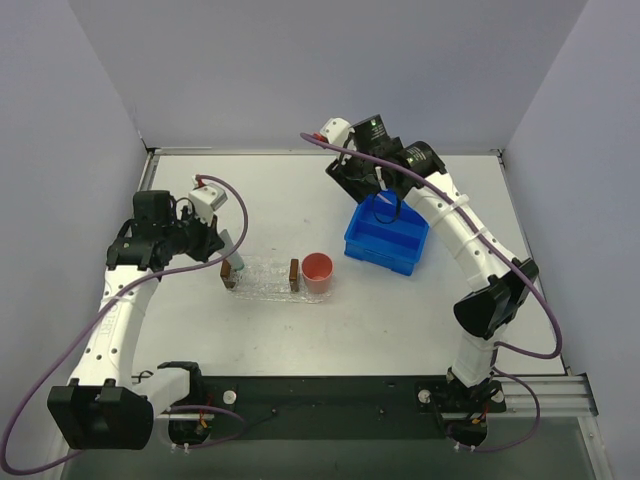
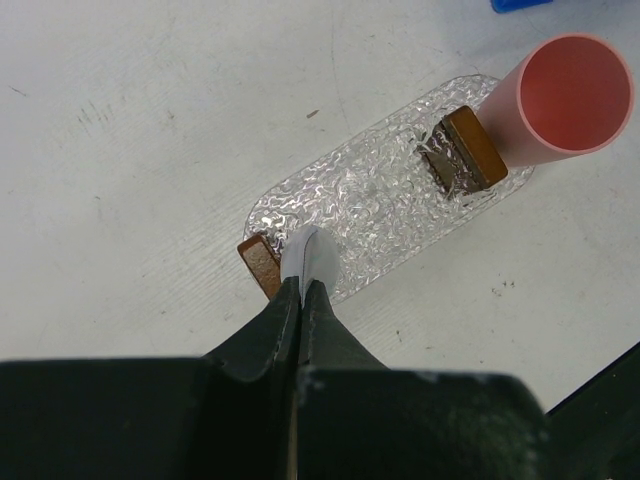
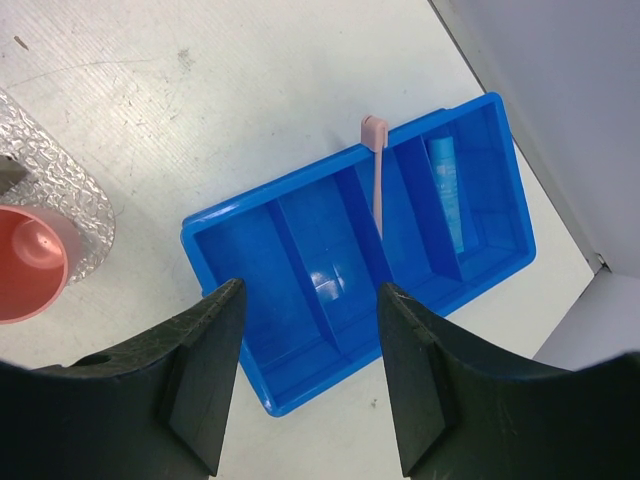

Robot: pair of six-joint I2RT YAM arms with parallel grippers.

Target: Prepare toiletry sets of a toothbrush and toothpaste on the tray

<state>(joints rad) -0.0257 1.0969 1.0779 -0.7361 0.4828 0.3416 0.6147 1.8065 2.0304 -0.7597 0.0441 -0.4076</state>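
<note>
The clear bumpy tray (image 2: pixel 380 200) lies on the table with a brown block at each end. My left gripper (image 2: pixel 302 285) is shut on a whitish-grey toothpaste tube (image 2: pixel 308 255), held over the tray's left end beside one block (image 2: pixel 260 265). The pink toothbrush (image 3: pixel 378 180) leans on a divider in the blue bin (image 3: pixel 230 215), its head over the far rim. A light blue toothpaste tube (image 3: pixel 445 185) lies in the compartment to its right. My right gripper (image 3: pixel 310 290) hangs open above the bin with nothing between its fingers.
A pink cup (image 1: pixel 317 270) stands upright at the tray's right end, against the second brown block (image 2: pixel 465 150). The blue bin (image 1: pixel 385 238) sits to the right of the cup. Grey walls close in the table on three sides.
</note>
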